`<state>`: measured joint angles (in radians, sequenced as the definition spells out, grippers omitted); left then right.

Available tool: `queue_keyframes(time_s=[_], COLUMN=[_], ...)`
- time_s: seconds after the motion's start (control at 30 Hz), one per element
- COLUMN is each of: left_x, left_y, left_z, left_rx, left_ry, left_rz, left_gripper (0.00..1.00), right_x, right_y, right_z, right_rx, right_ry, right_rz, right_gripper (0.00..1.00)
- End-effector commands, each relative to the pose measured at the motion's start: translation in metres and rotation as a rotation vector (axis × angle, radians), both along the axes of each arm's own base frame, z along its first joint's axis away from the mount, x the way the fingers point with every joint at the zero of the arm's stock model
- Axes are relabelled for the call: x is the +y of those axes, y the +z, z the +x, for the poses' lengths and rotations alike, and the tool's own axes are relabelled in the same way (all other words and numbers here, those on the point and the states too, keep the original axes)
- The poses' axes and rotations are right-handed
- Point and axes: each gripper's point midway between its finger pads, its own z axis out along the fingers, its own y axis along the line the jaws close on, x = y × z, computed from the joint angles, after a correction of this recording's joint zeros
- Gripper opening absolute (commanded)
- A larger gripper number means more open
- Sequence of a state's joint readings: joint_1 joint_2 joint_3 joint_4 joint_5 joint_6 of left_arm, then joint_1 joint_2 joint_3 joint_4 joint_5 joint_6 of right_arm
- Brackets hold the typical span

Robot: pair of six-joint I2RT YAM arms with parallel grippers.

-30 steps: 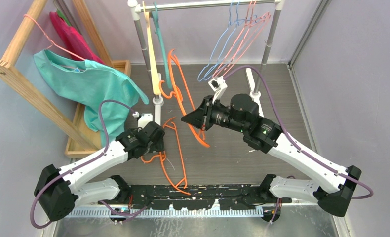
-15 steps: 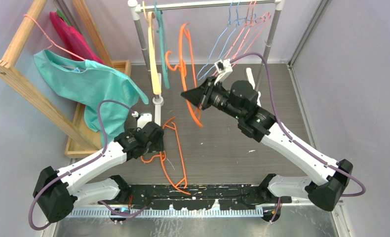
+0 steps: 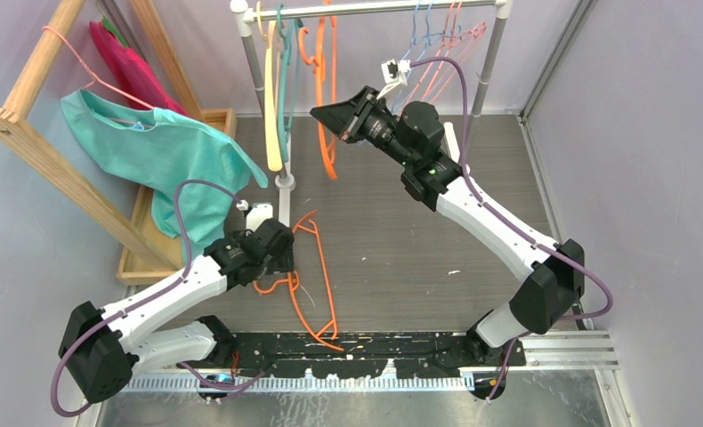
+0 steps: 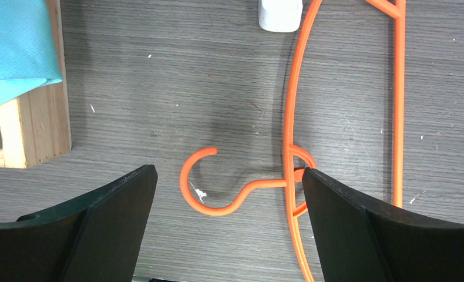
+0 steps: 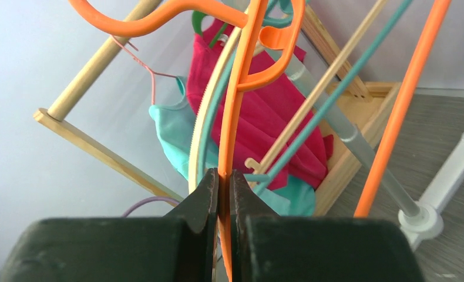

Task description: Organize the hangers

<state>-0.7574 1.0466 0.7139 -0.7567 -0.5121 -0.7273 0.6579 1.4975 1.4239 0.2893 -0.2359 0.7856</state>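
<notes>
My right gripper point(image 3: 332, 116) is shut on an orange plastic hanger point(image 3: 327, 89), holding it upright, with its hook up by the metal rail point(image 3: 375, 8). The right wrist view shows the jaws point(image 5: 224, 176) clamped on its orange arm point(image 5: 241, 88). A tan-yellow hanger point(image 3: 272, 107) and a teal one point(image 3: 286, 80) hang on the rail just left of it. Pink and light-blue wire hangers point(image 3: 428, 53) hang at the right. Another orange hanger point(image 3: 317, 267) lies on the floor. My left gripper point(image 3: 281, 258) is open above its hook point(image 4: 218, 188), touching nothing.
A wooden rack point(image 3: 28, 116) at the left carries a teal shirt point(image 3: 161, 151) on a pink wire hanger and a red garment point(image 3: 130, 67). A wooden tray point(image 3: 143, 222) lies under it. The rail's white foot point(image 3: 284, 182) and right post point(image 3: 486, 71) stand on the floor.
My right arm has lifted the orange hanger up and back to the rail, next to the teal one. The left arm and the floor hanger have not moved.
</notes>
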Motion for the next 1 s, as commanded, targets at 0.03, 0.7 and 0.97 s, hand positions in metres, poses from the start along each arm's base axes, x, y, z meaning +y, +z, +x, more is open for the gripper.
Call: queue_keyframes(time_s=[0.03, 0.7, 0.97], left_x=[0.003, 0.009, 0.007], left_y=[0.004, -0.002, -0.001], left_z=[0.006, -0.001, 0.001], left_rx=[-0.030, -0.002, 0.001], left_ry=[0.002, 0.012, 0.013], left_rz=[0.016, 0.022, 0.024], left_gripper=[0.98, 0.98, 0.98], right_x=[-0.005, 0.013, 0.004], right_y=[0.077, 0.048, 0.048], right_z=[-0.013, 0.075, 0.087], right_rx=[-0.170, -0.038, -0.027], right_ry=[0.039, -0.013, -0.023], right_rz=[0.162, 0.219, 0.217], right_gripper=[0.01, 0.01, 0.06])
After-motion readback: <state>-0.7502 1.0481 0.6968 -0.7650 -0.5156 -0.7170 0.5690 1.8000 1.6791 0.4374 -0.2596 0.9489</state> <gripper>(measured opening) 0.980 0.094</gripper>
